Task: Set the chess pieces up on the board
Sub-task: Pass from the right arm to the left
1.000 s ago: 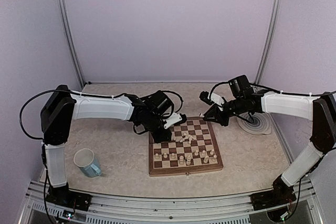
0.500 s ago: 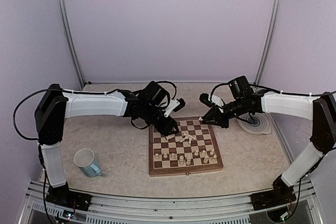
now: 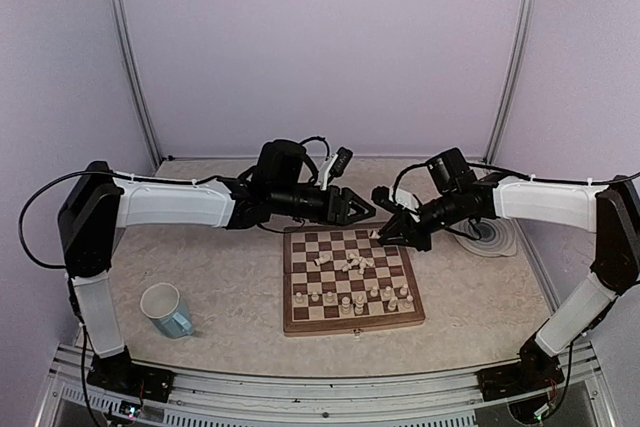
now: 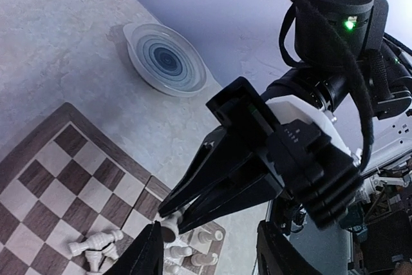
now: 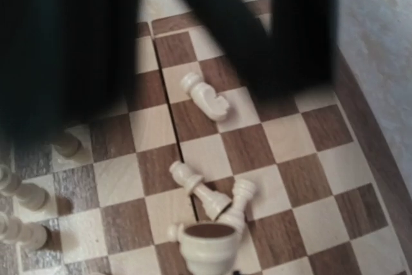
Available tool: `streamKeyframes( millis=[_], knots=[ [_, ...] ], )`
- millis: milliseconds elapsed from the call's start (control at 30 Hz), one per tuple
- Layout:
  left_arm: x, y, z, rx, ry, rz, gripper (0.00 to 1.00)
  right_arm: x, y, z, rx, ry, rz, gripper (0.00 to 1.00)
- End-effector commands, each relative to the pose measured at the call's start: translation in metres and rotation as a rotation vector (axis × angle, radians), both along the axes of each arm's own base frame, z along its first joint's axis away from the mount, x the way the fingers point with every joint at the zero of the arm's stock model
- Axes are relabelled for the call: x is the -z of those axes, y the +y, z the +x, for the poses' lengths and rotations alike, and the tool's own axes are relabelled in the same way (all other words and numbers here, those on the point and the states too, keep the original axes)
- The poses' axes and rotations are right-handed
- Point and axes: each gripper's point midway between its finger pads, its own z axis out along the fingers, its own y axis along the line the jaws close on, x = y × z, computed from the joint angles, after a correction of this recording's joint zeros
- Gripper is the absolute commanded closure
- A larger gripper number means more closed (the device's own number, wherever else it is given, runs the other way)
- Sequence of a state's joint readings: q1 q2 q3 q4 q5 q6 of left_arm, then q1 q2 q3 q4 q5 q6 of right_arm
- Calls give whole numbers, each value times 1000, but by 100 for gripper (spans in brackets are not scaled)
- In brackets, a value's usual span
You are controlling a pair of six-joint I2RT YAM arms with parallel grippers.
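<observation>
From above, the board (image 3: pixel 310 327) lies on the desk (image 3: pixel 220 267) between the two arms. A row of cream chess pieces (image 3: pixel 345 299) stands along its near side, and a small cluster (image 3: pixel 355 265) lies toppled near the middle. The left pincer (image 3: pixel 355 209) hangs over the board's far edge. The right pincer (image 3: pixel 382 234) is well above the far right corner, close to the left one. A pale blue mug (image 3: pixel 167 309) stands on the desk to the left, and a ringed plate (image 3: pixel 492 237) lies to the right of the board.

In the left wrist view, the left pincer's own fingers (image 4: pixel 147 256) stand apart with nothing gripped between them. Ahead of them the right pincer has its black jaws pinched together on one cream piece (image 4: pixel 168 230), well above the board's squares. Toppled pieces (image 4: pixel 96 243) lie beside it, and the plate sits on the desk beyond the board's corner.

In the right wrist view, the held piece (image 5: pixel 206 246) fills the bottom centre, its round brown end facing the camera. Under it two pieces (image 5: pixel 199 188) lie crossed on the squares, and a knight (image 5: pixel 205 98) lies on its side farther up, near the fold seam. Upright pieces (image 5: pixel 26 194) stand at the left edge. Dark blurred shapes cross the top; they are the left pincer.
</observation>
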State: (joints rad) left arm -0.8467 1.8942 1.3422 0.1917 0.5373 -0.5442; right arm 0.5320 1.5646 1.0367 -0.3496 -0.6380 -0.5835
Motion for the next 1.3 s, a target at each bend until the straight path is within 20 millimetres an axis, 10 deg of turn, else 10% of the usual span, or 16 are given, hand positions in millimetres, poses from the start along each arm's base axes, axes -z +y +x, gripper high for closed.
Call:
streamKeyframes(
  millis=[0, 467, 1033, 1267],
  knots=[
    [3, -23, -6, 27, 45, -8, 51, -22, 5, -4, -23, -49, 23, 100],
    [37, -20, 2, -31, 92, 80, 55, -31, 6, -8, -33, -61, 45, 100],
    [41, -31, -10, 52, 124, 34, 88, -32, 6, -8, -31, -57, 46, 98],
    [11, -11, -3, 4, 85, -105, 91, -112, -35, 12, 26, 40, 335, 69]
  ],
)
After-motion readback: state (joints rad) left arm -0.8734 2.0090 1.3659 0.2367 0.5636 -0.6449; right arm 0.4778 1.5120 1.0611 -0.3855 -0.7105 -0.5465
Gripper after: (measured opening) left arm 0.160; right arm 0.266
